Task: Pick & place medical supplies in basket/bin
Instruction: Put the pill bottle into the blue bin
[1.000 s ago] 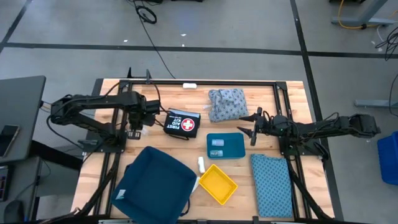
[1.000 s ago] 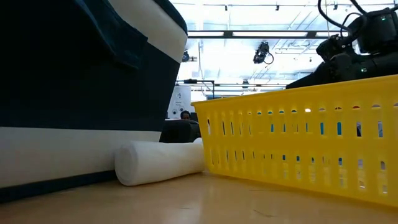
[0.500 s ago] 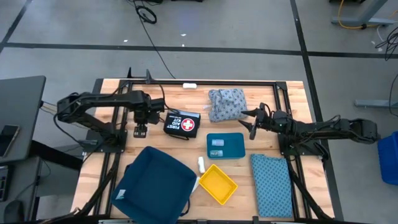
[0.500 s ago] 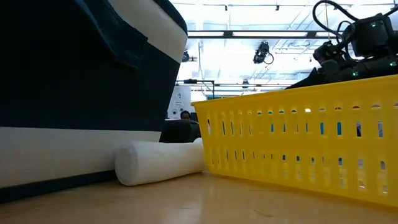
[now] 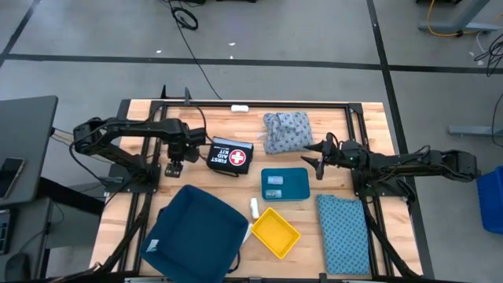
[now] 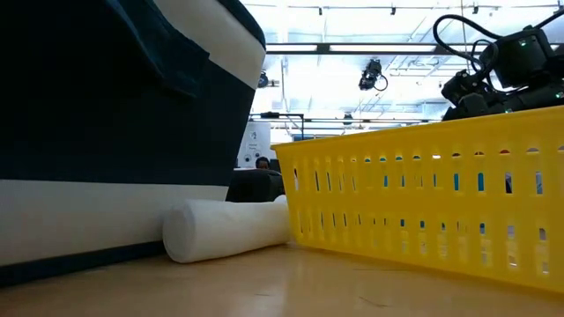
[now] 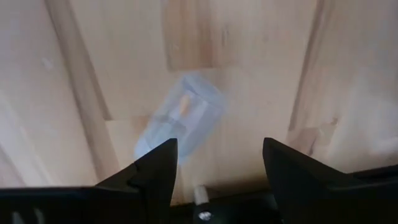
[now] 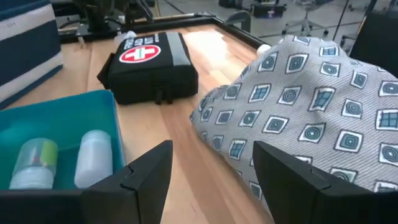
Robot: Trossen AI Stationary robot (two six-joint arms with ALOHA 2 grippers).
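**Both claws spread, nothing held; supplies scattered over slatted wood table**

Left gripper (image 5: 174,166) at 9 o'clock of table centre, pointing down at bare pale wood planks (image 7: 261,74), fingers (image 7: 149,180) spread wide, empty. Directly under it: small clear plastic vial (image 7: 180,121), cylindrical, lying tilted on the wood, between the finger tips but touching neither. Blurred in wrist view; contents not readable.

Right gripper (image 5: 318,161) at 3 o'clock of centre, low over the table, fingers (image 8: 140,177) apart, empty. Aimed between the grey-blue cloth bundle with square print (image 8: 311,106) and the shallow teal plastic tray (image 8: 59,118). Bundle soft, rumpled, woven look, sitting at 1 o'clock of centre (image 5: 286,131), near the claw, no contact visible.

Teal tray (image 5: 295,182) rectangular, matte, at centre. Two small translucent vials (image 8: 59,158) lying side by side inside, one with a greenish band.

Black fabric first-aid pouch with red-and-white cross (image 5: 231,156) at 11 o'clock of centre, zipped, boxy, just beside the left claw's side of the tray.

Short white roll, soft gauze-like cylinder (image 6: 225,231), lying flat at 6 o'clock, squeezed between yellow slotted plastic basket (image 6: 423,202) and large dark navy padded case with white foam edge (image 6: 97,132). Touching basket wall in low view.

Basket (image 5: 273,232) square, rigid, set diagonal at 6 o'clock. Navy case (image 5: 192,232) at 7 o'clock.

Flat blue patterned cloth (image 5: 343,232), rectangular, smooth, laid out at 5 o'clock, well apart from the basket.
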